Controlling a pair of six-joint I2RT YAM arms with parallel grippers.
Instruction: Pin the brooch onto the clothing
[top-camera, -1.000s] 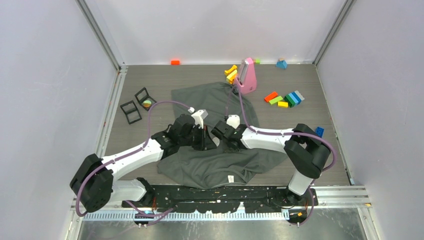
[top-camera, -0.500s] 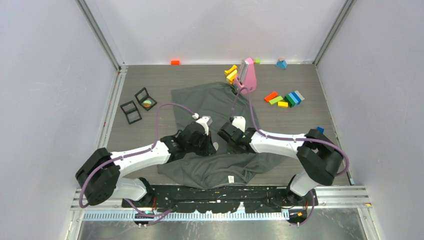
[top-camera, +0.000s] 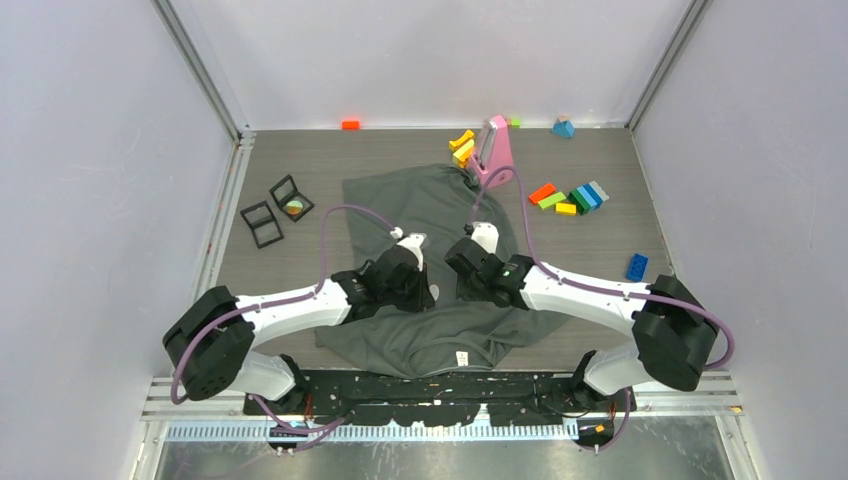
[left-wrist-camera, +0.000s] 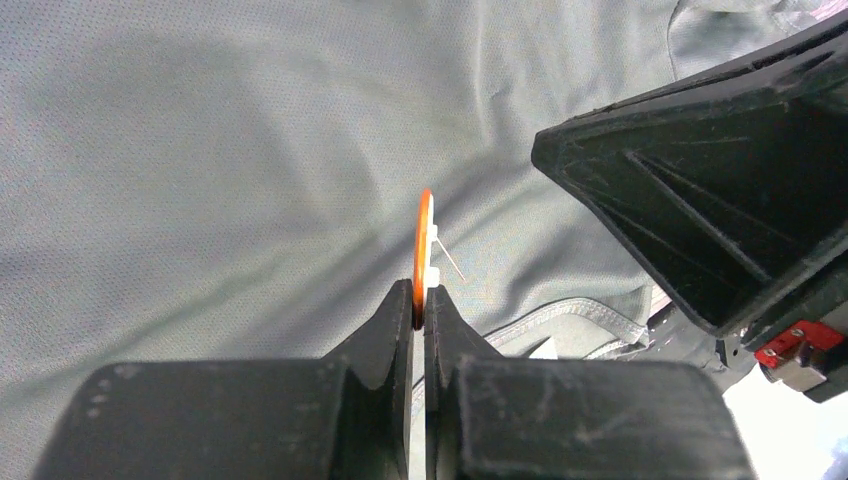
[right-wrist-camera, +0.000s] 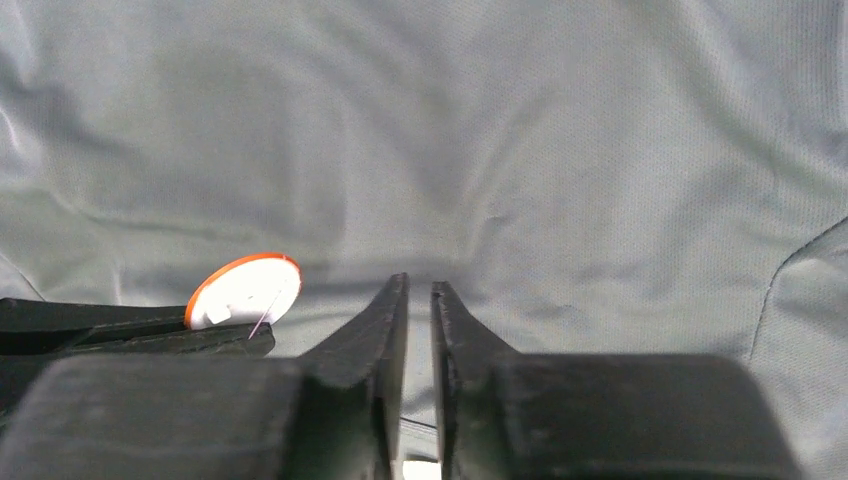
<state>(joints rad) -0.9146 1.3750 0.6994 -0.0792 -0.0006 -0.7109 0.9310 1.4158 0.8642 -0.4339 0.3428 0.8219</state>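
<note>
The dark grey T-shirt (top-camera: 430, 200) lies spread on the table, its white neck label (top-camera: 461, 358) at the near edge. My left gripper (top-camera: 424, 289) is shut on the brooch (left-wrist-camera: 424, 250), a thin orange disc with a white back and a bare pin, held edge-up just above the fabric (left-wrist-camera: 220, 170). My right gripper (top-camera: 463, 288) is right beside it over the shirt's middle. Its jaws stand almost together with nothing between them (right-wrist-camera: 420, 285). The right wrist view shows the brooch (right-wrist-camera: 243, 290) to its left, above the left fingers (right-wrist-camera: 120, 330).
A pink stand (top-camera: 493, 152) and yellow bricks (top-camera: 462, 148) sit at the shirt's far edge. Coloured bricks (top-camera: 570, 198) lie at the right, a blue brick (top-camera: 636, 266) near the right arm. Two black open cases (top-camera: 275, 210) lie at the left.
The left gripper has come down a little and the right one has risen a little over the shirt, staying side by side. The right elbow has swung right, uncovering the blue brick.
</note>
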